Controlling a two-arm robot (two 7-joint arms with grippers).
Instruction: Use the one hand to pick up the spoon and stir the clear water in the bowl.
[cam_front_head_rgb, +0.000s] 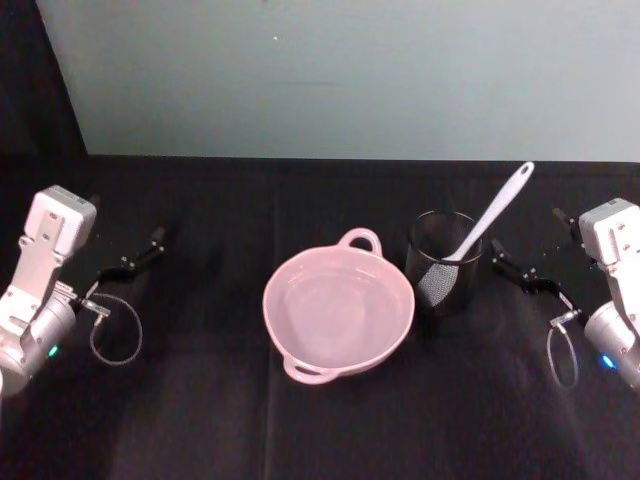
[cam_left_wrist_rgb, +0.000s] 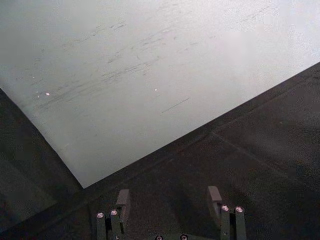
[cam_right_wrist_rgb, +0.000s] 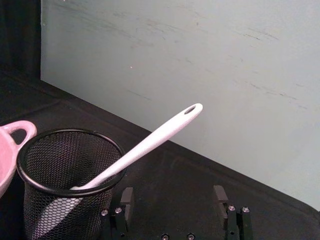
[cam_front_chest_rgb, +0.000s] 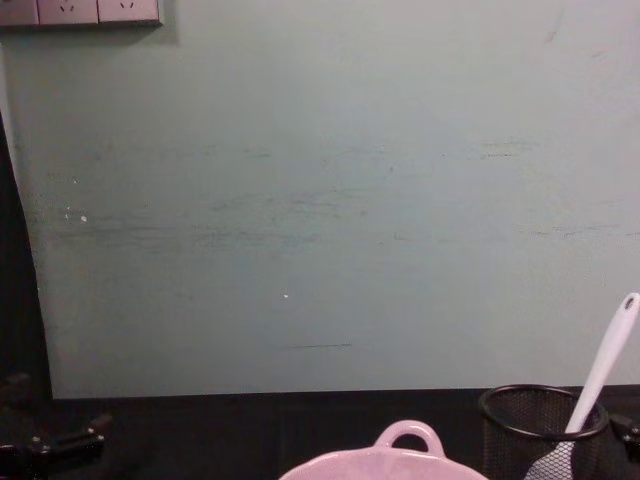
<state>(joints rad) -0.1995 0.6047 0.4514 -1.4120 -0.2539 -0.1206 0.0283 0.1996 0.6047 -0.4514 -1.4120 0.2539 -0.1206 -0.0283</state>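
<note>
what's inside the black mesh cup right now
The spoon stands blade-down inside the mesh cup, handle leaning out over the rim. The cup's floor under the blade is hidden.

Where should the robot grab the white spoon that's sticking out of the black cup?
Grip the spoon on its bare upper handle, above the rim of the mesh cup; the blade sits down inside the cup. The handle leans toward the robot's right and away, so the open right tool, just beside the cup, probably does best coming from that side.

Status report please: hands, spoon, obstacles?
Left hand open, right hand open, both idle. Spoon leaning in mesh cup beside bowl. Cup rim may catch blade.
</note>
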